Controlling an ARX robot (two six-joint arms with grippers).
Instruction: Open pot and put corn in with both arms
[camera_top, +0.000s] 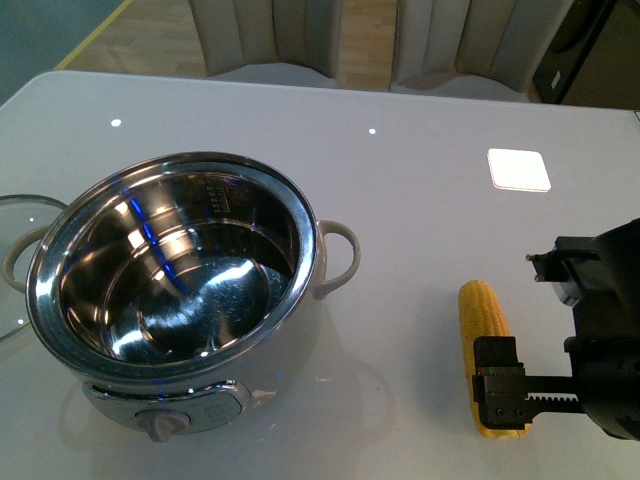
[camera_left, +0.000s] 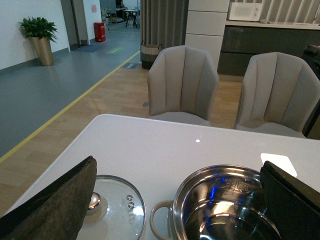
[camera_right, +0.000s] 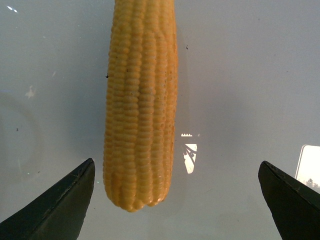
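The steel pot (camera_top: 170, 160) stands uncovered at the table's left, empty, its dial knob (camera_top: 160, 425) facing me. Its glass lid (camera_top: 18, 240) lies flat on the table just left of it. The yellow corn (camera_top: 483, 315) lies on the table at the right, pointing away from me. My right gripper (camera_top: 500, 385) hovers over the cob's near end, open. In the right wrist view the corn (camera_right: 140, 105) sits between the wide-spread fingers (camera_right: 65, 205), touching neither. My left gripper (camera_left: 178, 161) is open above the pot (camera_left: 182, 195) and lid (camera_left: 112, 205), holding nothing.
A white square patch (camera_top: 519, 169) lies on the white table (camera_top: 400, 200) behind the corn. Two beige chairs (camera_top: 270, 40) (camera_top: 470, 45) stand at the table's far edge. The left arm does not show in the front view.
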